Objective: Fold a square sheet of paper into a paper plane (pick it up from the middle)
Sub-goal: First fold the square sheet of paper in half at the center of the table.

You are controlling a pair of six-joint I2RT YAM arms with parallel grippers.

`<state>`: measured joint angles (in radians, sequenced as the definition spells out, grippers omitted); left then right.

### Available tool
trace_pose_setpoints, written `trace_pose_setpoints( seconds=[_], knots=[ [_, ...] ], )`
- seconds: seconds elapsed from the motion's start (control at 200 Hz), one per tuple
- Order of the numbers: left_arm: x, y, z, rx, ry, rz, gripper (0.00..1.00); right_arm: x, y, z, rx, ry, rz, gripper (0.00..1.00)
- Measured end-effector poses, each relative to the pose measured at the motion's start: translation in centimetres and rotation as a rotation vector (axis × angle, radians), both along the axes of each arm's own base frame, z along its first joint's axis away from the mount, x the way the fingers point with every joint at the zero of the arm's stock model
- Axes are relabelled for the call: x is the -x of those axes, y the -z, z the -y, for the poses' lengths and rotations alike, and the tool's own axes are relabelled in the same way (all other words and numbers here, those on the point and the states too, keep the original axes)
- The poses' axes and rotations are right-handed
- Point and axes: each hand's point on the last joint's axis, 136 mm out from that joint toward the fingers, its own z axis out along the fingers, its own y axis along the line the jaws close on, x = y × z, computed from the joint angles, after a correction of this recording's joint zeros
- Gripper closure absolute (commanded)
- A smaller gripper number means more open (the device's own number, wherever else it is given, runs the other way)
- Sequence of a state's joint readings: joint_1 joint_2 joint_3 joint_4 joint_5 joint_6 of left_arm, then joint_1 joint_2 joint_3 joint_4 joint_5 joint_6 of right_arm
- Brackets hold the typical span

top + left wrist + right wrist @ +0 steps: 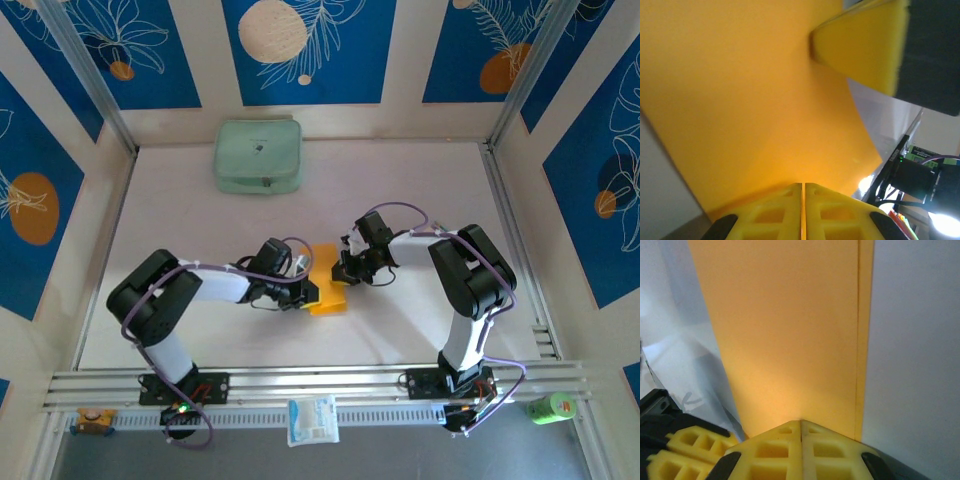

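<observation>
The square sheet of paper (328,282) is orange-yellow and lies at mid-table between both grippers, doubled over with a fold edge (858,340) running along its right side. My left gripper (308,292) is shut on the sheet's left edge; a thin orange line shows between its fingertips (803,186). My right gripper (346,268) is shut on the sheet from the far right, its fingertips (801,422) meeting at the paper's right edge. The right gripper's yellow finger (860,45) presses the sheet (750,100) from above. The paper plane is out of view.
A pale green zipped pouch (258,155) lies at the back of the table. On the front rail sit a white-and-blue packet (313,420) and a green item (552,407) at the right. Blue patterned walls enclose the white table (420,180).
</observation>
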<state>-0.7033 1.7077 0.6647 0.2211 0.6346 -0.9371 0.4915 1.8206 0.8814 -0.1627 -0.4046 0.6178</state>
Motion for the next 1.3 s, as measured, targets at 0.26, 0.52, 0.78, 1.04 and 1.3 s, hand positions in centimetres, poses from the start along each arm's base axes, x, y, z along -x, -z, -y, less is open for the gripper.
trace_pose_setpoints(
  seconds=[0.26,0.52,0.78,1.04,1.3],
  knots=[
    [0.7,1.0,-0.7,-0.019,0.022,0.017,0.88,0.0,0.0,0.0,0.000,0.000,0.000,1.00],
    [1.8,1.0,-1.5,-0.035,0.064,0.054,0.88,0.0,0.0,0.0,0.000,0.000,0.000,1.00],
    [3.4,1.3,-2.1,-0.142,0.139,0.110,0.89,0.0,0.0,0.0,0.000,0.000,0.000,1.00],
    [4.3,0.9,-3.2,-0.222,0.163,0.137,0.89,0.0,0.0,0.0,0.000,0.000,0.000,1.00],
    [1.0,-2.8,-1.8,-0.068,0.056,0.175,0.89,0.0,0.0,0.0,0.000,0.000,0.002,1.00]
  ],
)
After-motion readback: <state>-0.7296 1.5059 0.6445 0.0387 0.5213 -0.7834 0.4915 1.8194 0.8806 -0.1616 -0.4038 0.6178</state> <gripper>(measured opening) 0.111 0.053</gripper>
